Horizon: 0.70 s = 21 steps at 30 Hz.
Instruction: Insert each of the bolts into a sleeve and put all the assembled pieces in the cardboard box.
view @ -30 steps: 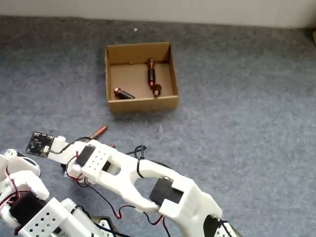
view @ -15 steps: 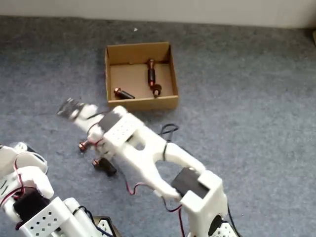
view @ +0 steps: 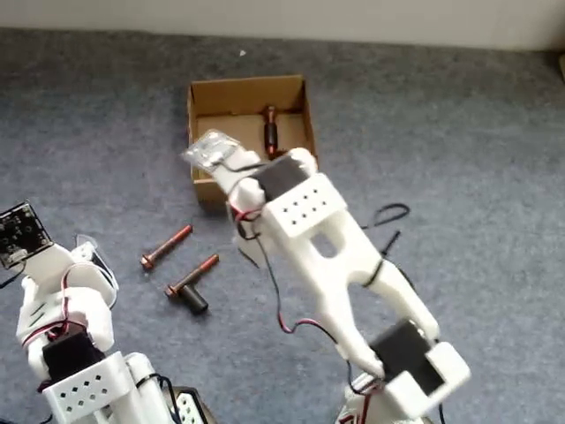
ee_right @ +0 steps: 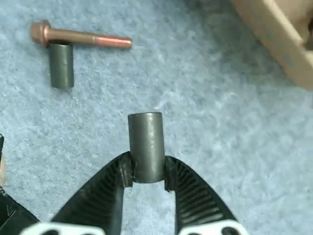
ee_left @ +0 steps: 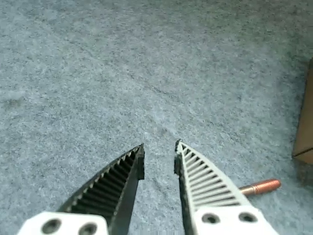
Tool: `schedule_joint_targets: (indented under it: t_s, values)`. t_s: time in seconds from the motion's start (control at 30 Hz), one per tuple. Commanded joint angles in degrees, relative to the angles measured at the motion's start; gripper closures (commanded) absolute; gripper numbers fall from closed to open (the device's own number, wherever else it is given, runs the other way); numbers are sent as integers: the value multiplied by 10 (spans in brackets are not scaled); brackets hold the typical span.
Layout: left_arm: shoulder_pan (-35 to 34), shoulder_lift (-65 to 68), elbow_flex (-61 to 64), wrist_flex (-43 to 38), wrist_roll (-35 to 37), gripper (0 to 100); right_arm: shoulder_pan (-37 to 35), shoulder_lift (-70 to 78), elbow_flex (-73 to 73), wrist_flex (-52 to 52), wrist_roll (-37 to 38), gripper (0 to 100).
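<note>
My right gripper [ee_right: 148, 169] is shut on a dark sleeve [ee_right: 145, 147] that sticks out past its fingertips, above the carpet. Beyond it lie a copper bolt [ee_right: 80, 37] and a second dark sleeve [ee_right: 61, 65] beside the bolt's head. From above, my right arm [view: 300, 208] stretches up to the front wall of the cardboard box [view: 305, 106]. Two bolts [view: 166, 246] [view: 194, 273] and the loose sleeve [view: 196, 303] lie left of it. One assembled piece [view: 270, 128] shows inside the box. My left gripper [ee_left: 159, 152] hangs open over bare carpet, with a bolt tip [ee_left: 259, 186] nearby.
Grey carpet covers the whole work surface. My left arm [view: 62, 300] stands at the front left corner. A corner of the box [ee_right: 274, 34] is close to the held sleeve. Loose wires [view: 388, 216] trail off the right arm.
My right arm has swung from the front left toward the box with the sleeve, uncovering both bolts and the loose sleeve. My left arm has shifted and turned a little.
</note>
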Motion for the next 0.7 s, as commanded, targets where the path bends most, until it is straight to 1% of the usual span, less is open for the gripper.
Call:
schedule_joint_targets:
  t_s: [0.0,0.17,0.27,0.33,0.67]
  values:
    - [20,0,5,-8,-8,860,25,-86,87,-29,-1,993]
    - [20,0,7,-8,-8,860,35,-213,291,-160,-4,993]
    - [20,0,7,-8,-8,860,39,-258,382,-234,-50,993]
    - [20,0,7,-8,-8,860,46,-259,422,-260,-62,990]
    - [20,0,7,-7,-8,860,47,-128,429,-334,-64,988]
